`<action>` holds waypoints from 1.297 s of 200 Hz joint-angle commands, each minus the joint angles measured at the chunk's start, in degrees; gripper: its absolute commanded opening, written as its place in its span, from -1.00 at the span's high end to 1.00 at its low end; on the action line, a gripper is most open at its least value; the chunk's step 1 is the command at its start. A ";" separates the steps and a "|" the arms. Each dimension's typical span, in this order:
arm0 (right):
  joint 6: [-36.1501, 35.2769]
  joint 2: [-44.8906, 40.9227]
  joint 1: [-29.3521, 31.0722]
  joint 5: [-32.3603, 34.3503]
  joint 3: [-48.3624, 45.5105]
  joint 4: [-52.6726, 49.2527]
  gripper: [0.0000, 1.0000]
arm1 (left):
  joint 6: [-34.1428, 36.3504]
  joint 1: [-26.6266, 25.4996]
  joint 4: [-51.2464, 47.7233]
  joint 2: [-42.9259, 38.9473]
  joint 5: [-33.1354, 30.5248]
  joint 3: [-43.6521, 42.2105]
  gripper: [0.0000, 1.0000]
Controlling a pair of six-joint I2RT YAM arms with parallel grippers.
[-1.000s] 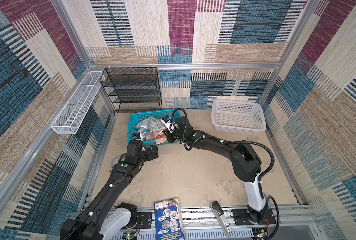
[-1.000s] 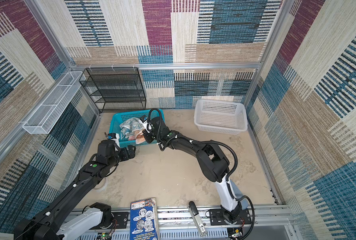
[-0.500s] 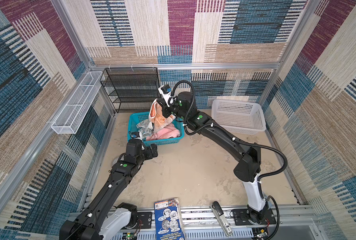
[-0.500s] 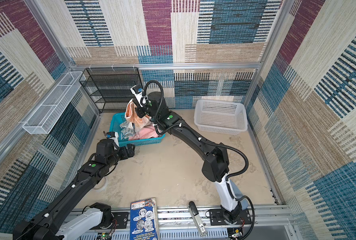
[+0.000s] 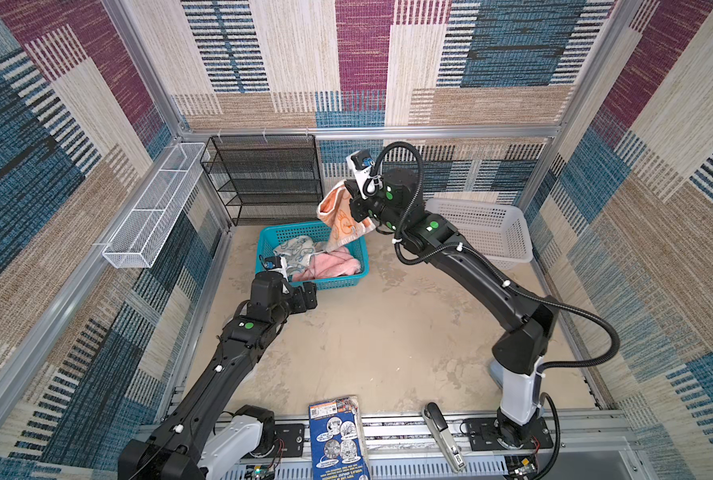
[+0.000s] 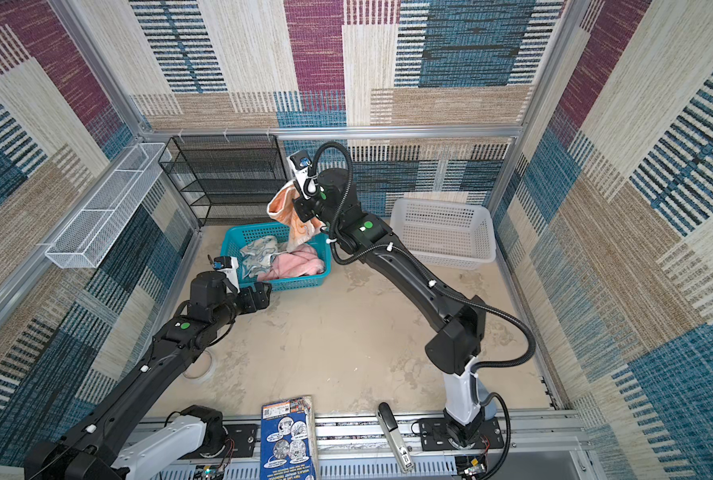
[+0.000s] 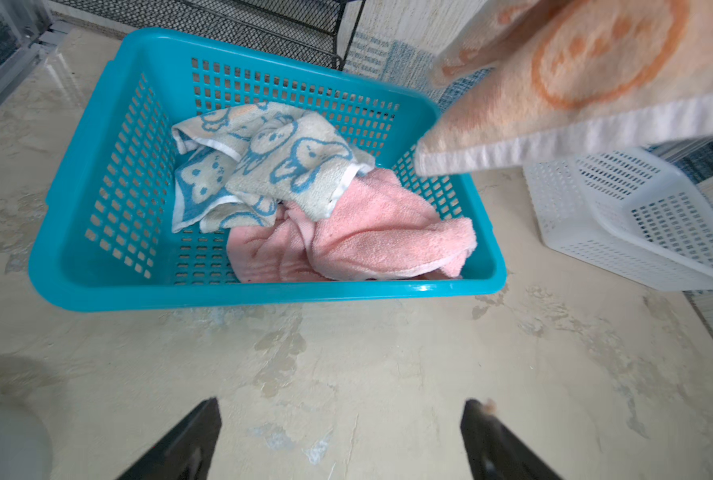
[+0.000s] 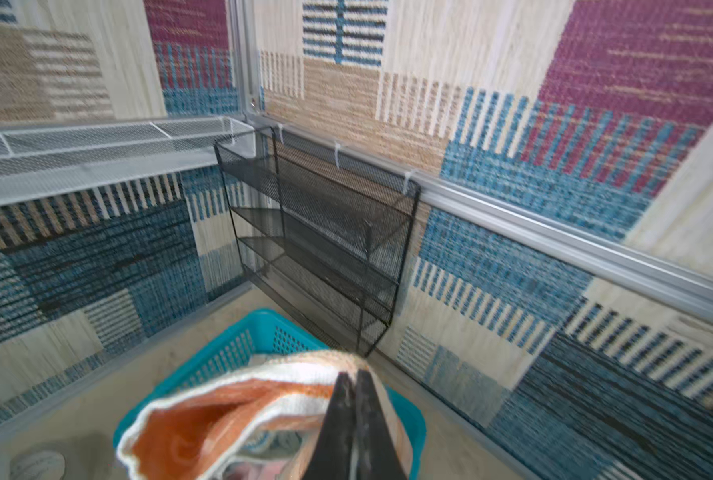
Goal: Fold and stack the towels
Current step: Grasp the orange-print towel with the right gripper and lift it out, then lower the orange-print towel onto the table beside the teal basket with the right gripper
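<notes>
Orange towel (image 5: 338, 224) hangs pinched in raised right gripper (image 8: 352, 376); left gripper (image 7: 340, 405) gapes low.

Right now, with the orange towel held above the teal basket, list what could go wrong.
1. The right gripper pinches the orange towel by one bunched edge; it may slip and drop into the teal basket.
2. The towel's hanging end is close to the pink towel and may drag it.
3. The open left gripper sits near the basket's front rim and could knock it.
</notes>
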 commanded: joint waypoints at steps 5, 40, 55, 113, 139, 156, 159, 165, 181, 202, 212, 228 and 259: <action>2.17 -10.37 -1.69 2.28 -13.73 10.14 1.00 | 1.63 -0.04 -0.29 0.91 3.37 1.63 -0.88; 3.23 -23.04 -2.98 5.52 -31.80 12.93 1.00 | 1.38 -0.89 -0.24 2.37 6.10 3.72 -0.86; 4.75 -26.73 -3.07 6.90 -38.32 12.66 1.00 | 1.31 -1.84 0.10 3.12 7.17 4.38 -0.85; 12.50 -27.17 -3.59 2.66 -54.96 17.80 1.00 | -0.12 -7.85 3.15 8.44 7.95 6.62 -0.83; 14.28 -21.84 -3.59 0.92 -55.63 19.76 1.00 | -0.12 -11.19 3.45 11.17 7.42 8.32 -0.81; 14.97 -18.03 -3.70 0.00 -54.03 19.98 1.00 | -0.30 -12.87 3.96 12.12 7.00 8.66 -0.81; 15.03 -17.37 -3.69 -0.16 -53.75 19.80 1.00 | -0.30 -13.14 4.04 12.21 6.94 8.60 -0.81; 15.20 -16.24 -3.68 -0.46 -52.98 19.44 1.00 | -0.26 -13.67 4.23 12.38 6.75 8.59 -0.81; 15.96 -13.46 -3.68 -0.99 -51.43 17.95 1.00 | 0.00 -14.90 4.28 12.54 6.22 8.47 -0.81; 17.06 -11.53 -3.68 -2.99 -51.09 16.50 1.00 | 0.62 -16.15 4.29 12.50 6.03 7.83 -0.81; 17.79 -10.99 -3.68 -4.04 -51.22 15.82 1.00 | 0.99 -16.84 4.28 12.46 6.04 7.40 -0.81; 19.23 -10.40 -3.68 -5.42 -51.69 15.10 1.00 | 1.28 -17.98 4.76 12.79 6.41 6.68 -0.79; 22.09 -10.00 -3.69 -8.34 -52.39 14.83 1.00 | 0.72 -21.49 8.02 15.36 8.14 5.61 -0.73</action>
